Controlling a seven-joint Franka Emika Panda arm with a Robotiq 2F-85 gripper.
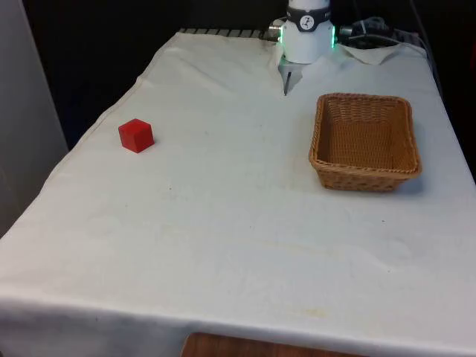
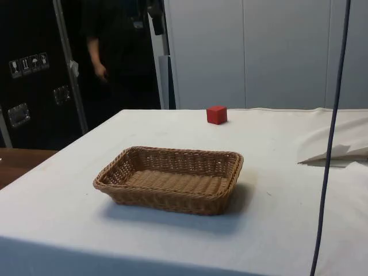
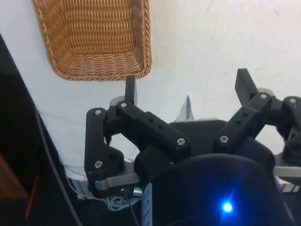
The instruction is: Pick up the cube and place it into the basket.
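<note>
Front view: small red solid cube (image 1: pixel 136 135) sits on the white-clothed bench (image 1: pixel 238 245), near the front view's left edge, well apart from the brown woven wicker basket (image 1: pixel 365 141). Likely light, rigid, flat-faced; grip two opposite sides. Black end effector (image 3: pixel 188 92) hovers high near the basket, fingers apart, empty.
</note>
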